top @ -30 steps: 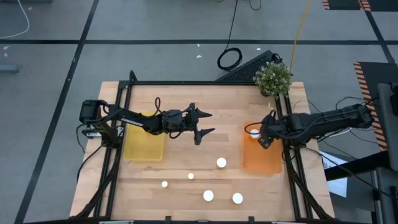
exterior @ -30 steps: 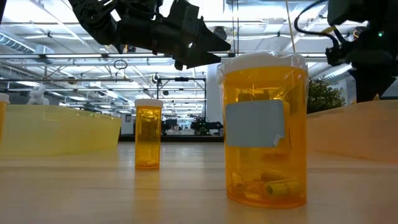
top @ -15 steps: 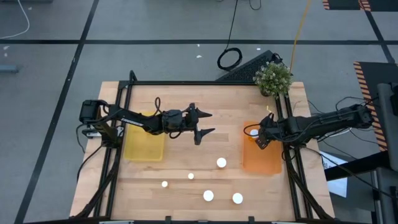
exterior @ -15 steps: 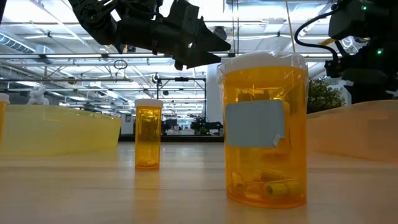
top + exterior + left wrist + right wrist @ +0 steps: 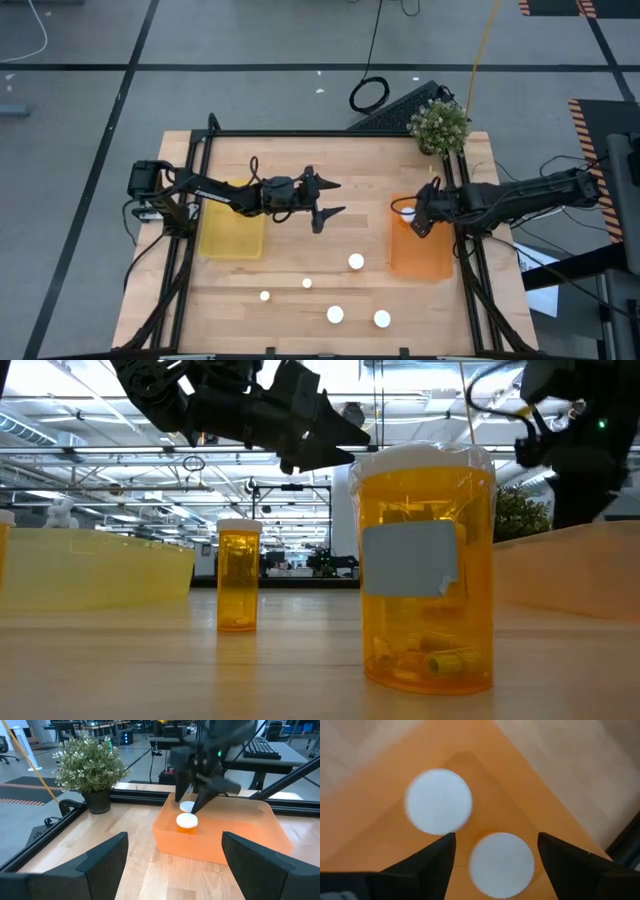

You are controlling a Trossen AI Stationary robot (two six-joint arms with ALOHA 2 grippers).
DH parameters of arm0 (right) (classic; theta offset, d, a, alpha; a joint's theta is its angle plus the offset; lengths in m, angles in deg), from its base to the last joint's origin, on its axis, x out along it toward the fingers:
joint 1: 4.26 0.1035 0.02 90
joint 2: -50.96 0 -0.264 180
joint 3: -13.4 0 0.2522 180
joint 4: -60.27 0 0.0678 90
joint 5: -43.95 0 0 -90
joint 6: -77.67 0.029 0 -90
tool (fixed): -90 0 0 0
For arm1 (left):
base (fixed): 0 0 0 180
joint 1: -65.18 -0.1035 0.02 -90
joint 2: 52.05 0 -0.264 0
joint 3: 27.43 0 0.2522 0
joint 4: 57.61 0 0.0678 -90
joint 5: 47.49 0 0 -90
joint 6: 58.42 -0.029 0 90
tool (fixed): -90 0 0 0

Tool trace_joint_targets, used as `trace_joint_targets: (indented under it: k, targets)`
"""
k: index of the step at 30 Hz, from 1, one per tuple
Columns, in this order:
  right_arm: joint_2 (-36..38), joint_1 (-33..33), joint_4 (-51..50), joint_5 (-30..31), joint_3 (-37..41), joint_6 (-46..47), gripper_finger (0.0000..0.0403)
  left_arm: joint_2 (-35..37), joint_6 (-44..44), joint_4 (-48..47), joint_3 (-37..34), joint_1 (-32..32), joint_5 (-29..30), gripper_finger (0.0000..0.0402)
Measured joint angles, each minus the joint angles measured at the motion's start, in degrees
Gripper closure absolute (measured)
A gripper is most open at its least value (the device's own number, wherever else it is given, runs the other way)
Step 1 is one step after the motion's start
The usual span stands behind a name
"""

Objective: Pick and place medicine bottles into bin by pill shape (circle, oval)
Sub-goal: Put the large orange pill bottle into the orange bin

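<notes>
- The right claw (image 5: 416, 222) hangs over the far end of the orange bin (image 5: 421, 258), which sits by the worktop's right edge. Its fingers are spread wide and empty, straddling one of the two white-capped bottles (image 5: 502, 864) standing in that bin; the other bottle (image 5: 438, 801) stands just beside it.
- I read this as the drop-off step: a bottle set down in the orange bin and let go, with the claw not yet pulled clear.
- The left claw (image 5: 325, 203) waits over the middle of the worktop, fingers spread wide, gripping nothing. The yellow bin (image 5: 232, 232) lies near the left edge, beneath that arm.
- Five more bottles stand toward the near edge, caps up: one (image 5: 356, 262) nearest the orange bin, two small ones (image 5: 307, 283) and (image 5: 264, 296), and two more (image 5: 335, 315) and (image 5: 382, 319) closest to the edge.
- A potted plant (image 5: 439, 126) stands at the far right corner.
- Next, I judge the right claw must rise straight up so a finger does not tip either binned bottle, then go for the nearest standing bottle.
- Which bin suits a bottle depends on its pills. From table height, oblong pills show inside the big bottle (image 5: 427, 570).
</notes>
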Motion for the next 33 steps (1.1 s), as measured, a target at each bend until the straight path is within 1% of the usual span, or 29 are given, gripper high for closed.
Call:
trace_joint_targets:
  k: [7,11,16,22,26,30,33]
  targets:
    - [0.00,0.00,-2.31,1.37,-8.95,-5.55,0.0126,0.00,0.32,-1.85,0.00,-0.90,0.00,0.0076]
    - [-0.17,0.00,-0.51,1.31,-12.72,-9.96,0.0126,0.00,0.39,-3.06,0.00,-1.13,0.00,0.0076]
    - [-2.22,0.26,8.76,-2.91,-13.29,-17.07,0.0126,0.00,0.47,-3.88,-0.02,-1.14,-0.29,0.0076]
    - [-9.86,3.40,20.17,-3.52,-13.32,-22.63,0.0122,0.00,0.50,-5.85,0.00,-1.14,-0.50,0.0076]
    - [-15.29,5.68,26.34,-6.38,-13.32,-24.57,0.0103,0.00,-0.12,-7.48,0.00,-1.11,-0.43,0.0076]
    - [-19.95,8.61,32.81,-7.32,-13.32,-25.97,0.0078,0.00,-0.82,-8.47,0.00,-1.21,-0.06,0.0076]
    - [-23.05,11.10,38.56,-7.93,-13.32,-28.76,0.0061,0.00,-0.86,-8.95,0.00,-1.51,-0.04,0.0076]
